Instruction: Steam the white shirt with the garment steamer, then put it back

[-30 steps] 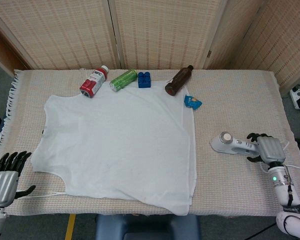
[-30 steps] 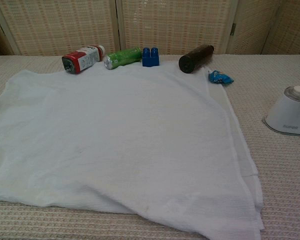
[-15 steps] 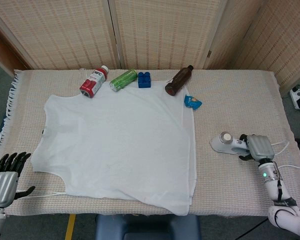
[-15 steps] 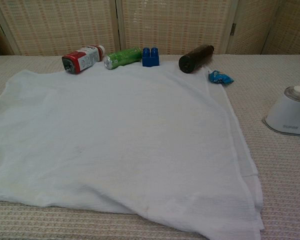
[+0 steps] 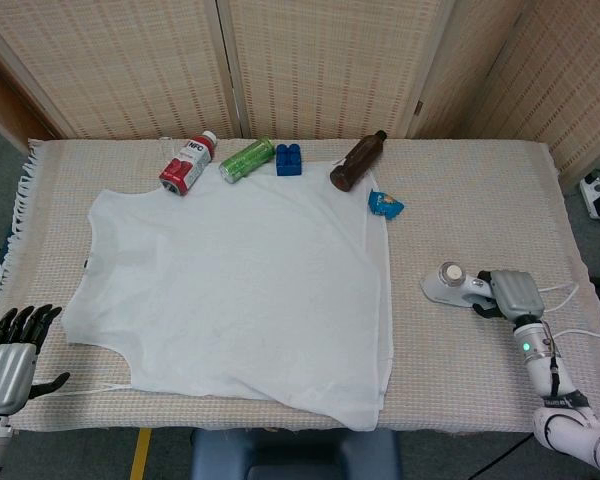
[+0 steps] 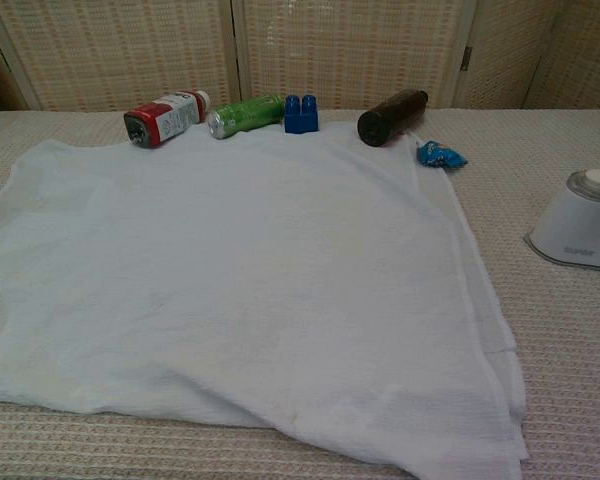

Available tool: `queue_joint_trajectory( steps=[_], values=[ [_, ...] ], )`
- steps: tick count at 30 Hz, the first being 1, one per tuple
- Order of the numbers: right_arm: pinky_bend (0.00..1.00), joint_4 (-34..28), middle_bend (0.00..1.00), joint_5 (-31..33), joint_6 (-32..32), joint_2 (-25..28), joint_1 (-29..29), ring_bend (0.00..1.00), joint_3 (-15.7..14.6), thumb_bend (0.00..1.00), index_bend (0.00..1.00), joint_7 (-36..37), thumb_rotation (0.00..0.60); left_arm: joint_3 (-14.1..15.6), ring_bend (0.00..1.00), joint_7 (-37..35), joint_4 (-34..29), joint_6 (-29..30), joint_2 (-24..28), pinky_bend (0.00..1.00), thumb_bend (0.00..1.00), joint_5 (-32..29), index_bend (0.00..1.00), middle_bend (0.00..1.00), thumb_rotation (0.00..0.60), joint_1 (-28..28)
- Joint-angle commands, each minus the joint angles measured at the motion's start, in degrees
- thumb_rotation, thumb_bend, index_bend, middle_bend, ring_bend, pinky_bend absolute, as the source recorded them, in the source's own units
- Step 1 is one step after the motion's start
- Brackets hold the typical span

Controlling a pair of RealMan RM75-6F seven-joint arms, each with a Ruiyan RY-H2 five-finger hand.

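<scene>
Right hand point(image 5: 517, 292) has slid left onto the white handheld garment steamer point(image 5: 455, 286), fingers wrapping its handle. Left hand point(image 5: 8, 362) hangs open over the table's near left corner. White shirt point(image 5: 230, 290) lies flat on beige woven tablecloth point(image 5: 470, 190), wicker screens point(image 5: 320, 60) behind. Red bottle point(image 5: 187, 164) reads "NFC".
</scene>
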Motion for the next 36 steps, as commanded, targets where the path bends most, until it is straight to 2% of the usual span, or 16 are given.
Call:
queue_joint_trajectory(
  steps=[1, 14, 19, 21, 24, 30, 36],
  values=[
    [0.63, 0.3, 0.62, -0.5, -0.4, 0.3, 0.2, 0.54, -0.2, 0.28, 0.56, 0.9, 0.600, 0.0, 0.09, 0.1, -0.2, 0.1, 0.1, 0.04, 0.07, -0.1, 0.15, 0.14, 0.600, 0.1],
    [0.63, -0.2, 0.62, -2.1, -0.7, 1.9, 0.3, 0.52, -0.6, 0.31, 0.51, 4.6, 0.600, -0.1, 0.09, 0.8, -1.2, -0.1, 0.6, 0.04, 0.07, -0.3, 0.15, 0.14, 0.600, 0.0],
    [0.66, 0.8, 0.62, -2.8, -0.8, 1.3, 0.3, 0.54, -0.8, 0.45, 0.54, 6.8, 0.600, 0.0, 0.09, 1.4, -1.6, -0.4, 0.7, 0.04, 0.07, -0.4, 0.15, 0.14, 0.600, -0.2],
    [0.69, 1.2, 0.64, -3.3, -0.2, 0.7, 0.1, 0.57, -0.6, 0.50, 0.57, 8.8, 0.600, -0.1, 0.09, 1.3, -1.6, -0.4, 0.6, 0.04, 0.07, -0.3, 0.15, 0.14, 0.600, -0.3],
    [0.75, 1.9, 0.70, -4.9, 0.9, -0.4, -0.3, 0.63, -0.4, 0.52, 0.65, 13.9, 0.600, -0.2, 0.09, 1.5, -1.5, -0.5, 0.4, 0.04, 0.07, 0.0, 0.15, 0.14, 0.600, -0.5],
    [0.89, 4.6, 0.85, -9.0, 4.7, -3.1, -1.3, 0.78, -0.2, 0.52, 0.82, 25.8, 0.600, -0.6, 0.09, 1.5, -1.5, -0.5, -0.1, 0.04, 0.07, 1.1, 0.15, 0.14, 0.600, -1.4],
    [0.92, 4.0, 0.88, -11.6, 6.3, -3.2, -1.6, 0.81, -0.4, 0.52, 0.85, 34.3, 0.600, -1.3, 0.09, 1.6, -1.3, -1.6, -0.1, 0.04, 0.07, 3.8, 0.15, 0.14, 0.600, -3.8]
  ],
)
